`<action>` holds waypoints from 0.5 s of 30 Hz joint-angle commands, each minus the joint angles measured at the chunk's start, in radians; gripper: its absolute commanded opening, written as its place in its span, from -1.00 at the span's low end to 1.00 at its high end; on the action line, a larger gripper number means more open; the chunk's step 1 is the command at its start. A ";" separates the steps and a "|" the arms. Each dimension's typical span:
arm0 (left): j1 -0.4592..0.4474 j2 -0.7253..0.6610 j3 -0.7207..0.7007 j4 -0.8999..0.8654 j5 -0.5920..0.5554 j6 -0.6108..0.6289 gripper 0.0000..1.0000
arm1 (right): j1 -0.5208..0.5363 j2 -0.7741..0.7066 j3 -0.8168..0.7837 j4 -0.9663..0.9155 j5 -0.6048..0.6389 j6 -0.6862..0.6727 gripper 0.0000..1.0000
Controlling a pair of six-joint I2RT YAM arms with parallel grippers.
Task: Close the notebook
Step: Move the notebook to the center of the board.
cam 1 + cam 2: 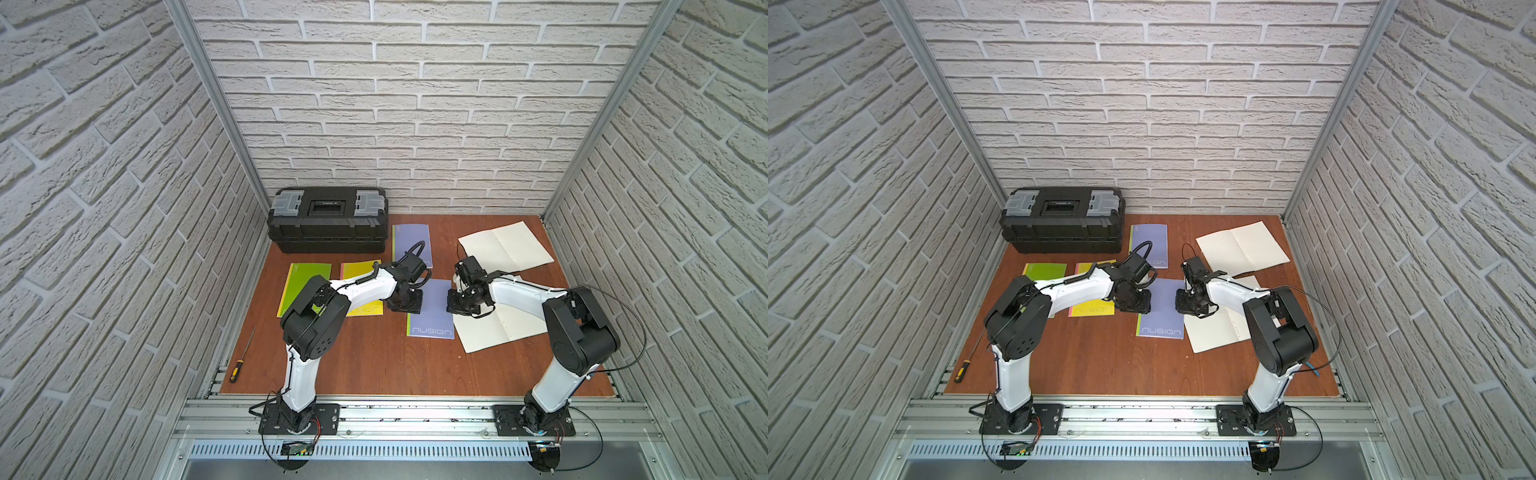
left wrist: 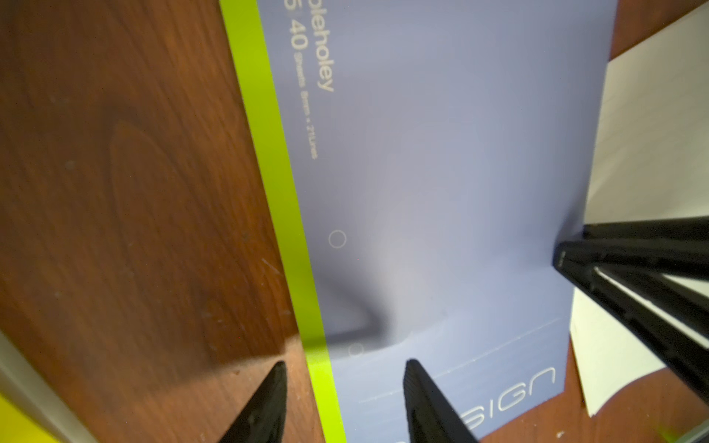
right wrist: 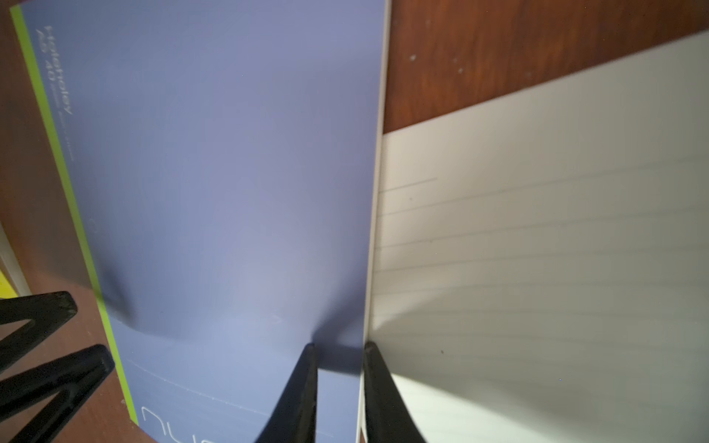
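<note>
A violet notebook (image 1: pixel 432 318) (image 1: pixel 1163 322) lies flat in mid-table with its cover up and a green strip along its spine. My left gripper (image 1: pixel 405 305) (image 2: pixel 345 364) points down at the spine edge and is open, one finger over the wood, the other over the cover (image 2: pixel 441 172). My right gripper (image 1: pixel 457 305) (image 3: pixel 337 347) points down at the opposite edge of the notebook (image 3: pixel 230 172). Its jaws stand narrowly apart, one tip on the cover, the other beside the page edge. An open notebook (image 1: pixel 498 330) (image 3: pixel 537 230) with cream lined pages lies right next to it, partly under the right arm.
A black toolbox (image 1: pixel 328 224) stands at the back left. Another violet notebook (image 1: pixel 411 239) lies beside it. Green (image 1: pixel 301 286) and yellow (image 1: pixel 365 309) notebooks lie under the left arm. A second open notebook (image 1: pixel 507 249) lies at the back right. A screwdriver (image 1: pixel 241 361) lies near the left table edge.
</note>
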State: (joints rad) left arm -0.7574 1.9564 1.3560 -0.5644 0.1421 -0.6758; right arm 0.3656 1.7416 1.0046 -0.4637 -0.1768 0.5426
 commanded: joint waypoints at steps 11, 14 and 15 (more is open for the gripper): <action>0.022 0.021 -0.036 0.021 0.019 -0.006 -0.18 | 0.032 0.023 0.055 -0.001 -0.007 0.000 -0.57; 0.029 0.017 -0.045 0.023 0.019 -0.007 -0.19 | 0.040 0.034 0.070 -0.004 -0.009 0.000 -0.57; 0.030 0.015 -0.049 0.024 0.019 -0.006 -0.19 | 0.042 0.040 0.076 -0.004 -0.009 0.001 -0.57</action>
State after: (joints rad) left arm -0.7353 1.9690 1.3338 -0.5522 0.1558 -0.6838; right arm 0.3893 1.7657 1.0500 -0.4751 -0.1738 0.5426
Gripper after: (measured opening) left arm 0.407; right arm 0.214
